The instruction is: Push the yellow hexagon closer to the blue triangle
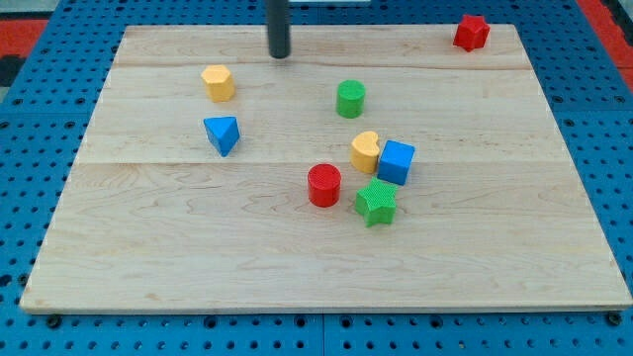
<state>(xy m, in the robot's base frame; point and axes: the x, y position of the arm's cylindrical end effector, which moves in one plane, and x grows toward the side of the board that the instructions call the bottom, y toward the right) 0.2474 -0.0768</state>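
Observation:
The yellow hexagon (219, 83) sits on the wooden board (148, 247) at the upper left. The blue triangle (223, 134) lies just below it, a short gap apart. My tip (280, 55) is near the board's top edge, up and to the right of the yellow hexagon, touching no block.
A green cylinder (350, 99) stands right of centre. A yellow heart (365, 151), a blue cube (396, 162), a red cylinder (323, 185) and a green star (376, 202) cluster in the middle. A red star (472, 33) sits at the top right corner.

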